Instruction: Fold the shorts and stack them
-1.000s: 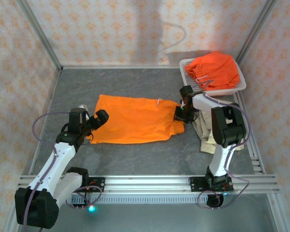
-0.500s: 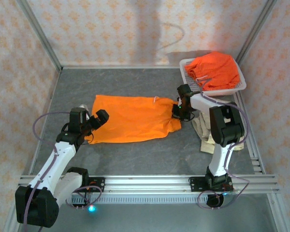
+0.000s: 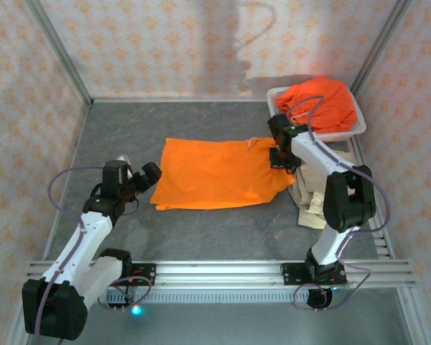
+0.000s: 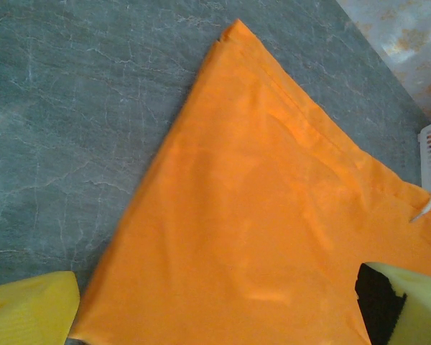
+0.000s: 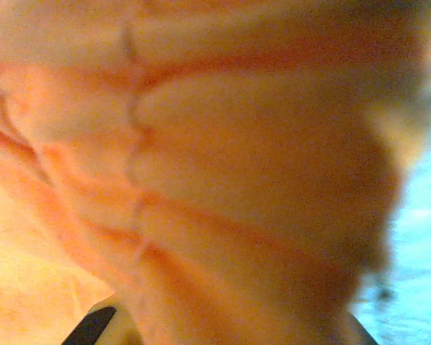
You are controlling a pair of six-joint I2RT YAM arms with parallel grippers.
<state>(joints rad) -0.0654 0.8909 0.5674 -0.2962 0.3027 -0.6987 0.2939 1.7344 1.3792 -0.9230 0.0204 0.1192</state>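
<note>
**Pinching spread orange shorts [image 3: 214, 175] at one end**

Clamped at the gathered waistband end by the right gripper [image 3: 279, 157], fingers closed on bunched cloth. Pressed close against the right wrist lens as soft, stitched orange folds, blurred toward the edges. Spread flat and roughly rectangular from that grip toward the left gripper [image 3: 145, 176], with a white drawstring [image 3: 253, 142] looping out just beside the right fingers. Ending just in front of the left gripper, held wide apart and holding nothing, yellow pads [image 4: 29, 309] flanking the smooth, bright cloth; whether touching it, cannot tell.

Just beyond the right gripper, second orange shorts [image 3: 320, 104] heaped and crumpled in a white mesh basket [image 3: 279, 95]. Near the right gripper, on the side toward its base and partly under its forearm, beige shorts [image 3: 309, 195] lying rumpled.

Set on a grey marbled table [image 3: 201, 126], closed in by pale walls [image 3: 165, 43] patterned with small orange motifs, with aluminium rails [image 3: 223, 269] across the edge behind both grippers.
</note>
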